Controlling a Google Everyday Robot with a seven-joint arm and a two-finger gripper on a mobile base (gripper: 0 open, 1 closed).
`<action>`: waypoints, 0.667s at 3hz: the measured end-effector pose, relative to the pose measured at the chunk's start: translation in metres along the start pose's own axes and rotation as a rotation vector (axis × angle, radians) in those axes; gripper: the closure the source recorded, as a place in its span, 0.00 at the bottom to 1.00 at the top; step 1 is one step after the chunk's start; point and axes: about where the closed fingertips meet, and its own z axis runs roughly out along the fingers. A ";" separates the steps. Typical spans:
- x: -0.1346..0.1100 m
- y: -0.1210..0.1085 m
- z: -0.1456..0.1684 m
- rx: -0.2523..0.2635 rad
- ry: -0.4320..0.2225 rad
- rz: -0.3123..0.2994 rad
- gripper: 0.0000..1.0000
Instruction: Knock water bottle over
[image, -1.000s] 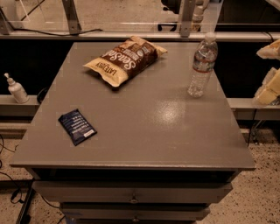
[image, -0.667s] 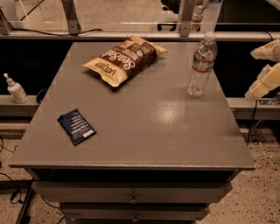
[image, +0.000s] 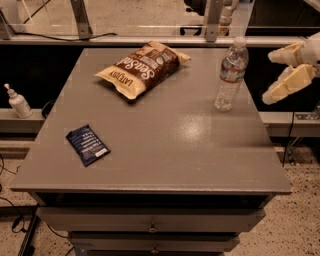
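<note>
The water bottle (image: 229, 75) stands upright near the right edge of the grey table (image: 165, 145); it is clear ribbed plastic with a white cap and a red-and-white label band. My gripper (image: 274, 75) comes in from the right edge of the view, beside the table and right of the bottle, apart from it. Its two cream fingers (image: 290, 83) are spread open, pointing left toward the bottle, with nothing between them.
A brown chip bag (image: 142, 67) lies at the table's back middle. A dark blue packet (image: 87, 145) lies at the front left. A small white pump-top bottle (image: 18, 102) stands on a ledge left of the table. Metal posts stand behind.
My gripper has moved in from the right edge toward the bottle and now shows more fully. The bottle, bag and packet have not moved.
</note>
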 end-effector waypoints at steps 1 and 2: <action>-0.023 0.010 0.019 -0.042 -0.094 0.009 0.00; -0.037 0.024 0.045 -0.098 -0.179 0.039 0.00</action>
